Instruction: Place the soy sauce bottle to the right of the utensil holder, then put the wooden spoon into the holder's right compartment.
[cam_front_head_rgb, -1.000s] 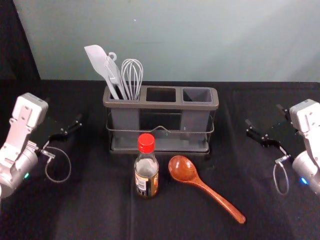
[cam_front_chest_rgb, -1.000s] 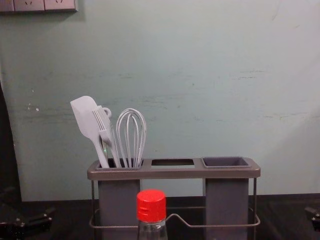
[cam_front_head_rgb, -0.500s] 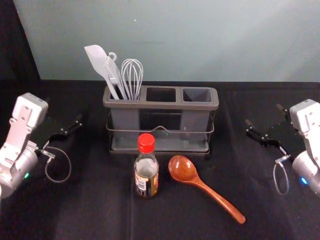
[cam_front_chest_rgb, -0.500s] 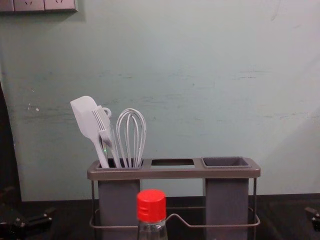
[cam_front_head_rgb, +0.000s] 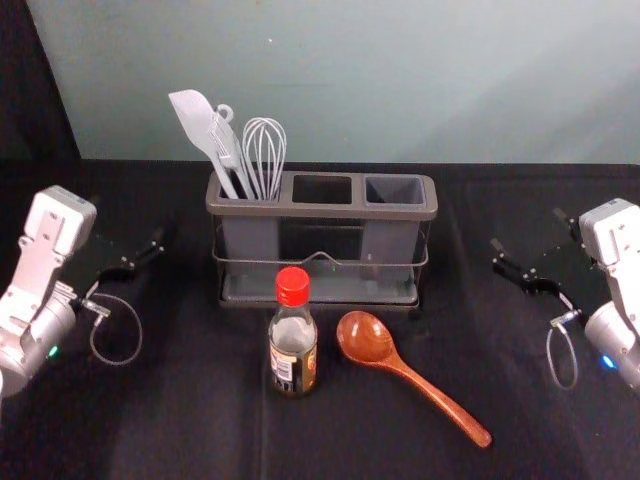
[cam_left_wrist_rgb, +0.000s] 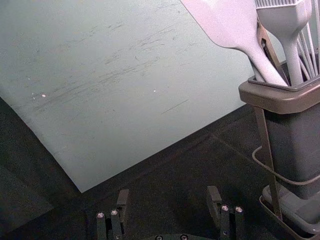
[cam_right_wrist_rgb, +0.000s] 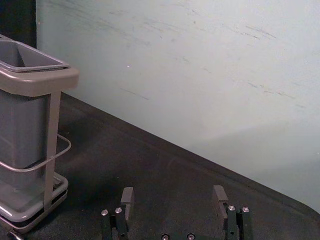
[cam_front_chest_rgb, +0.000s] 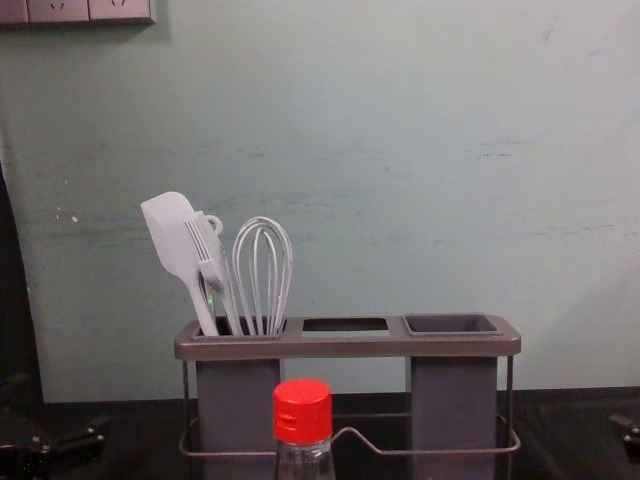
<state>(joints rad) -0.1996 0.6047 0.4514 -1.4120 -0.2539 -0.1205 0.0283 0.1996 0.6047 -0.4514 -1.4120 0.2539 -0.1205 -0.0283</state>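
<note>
The counter's back edge was seen just behind the utensil holder, and dark cloth was left exposed between the holder and each raised arm, as well as in front of it. The soy sauce bottle was stood upright in front of the holder, slightly left of its middle; the wooden spoon was laid in front of its right half, bowl toward it, handle slanted away to the right. A spatula, brush and whisk were held in its left compartment. A pale wall was seen behind it. The left tool was parked to its left, the right tool to its right, both released, with fingers spread wide.
</note>
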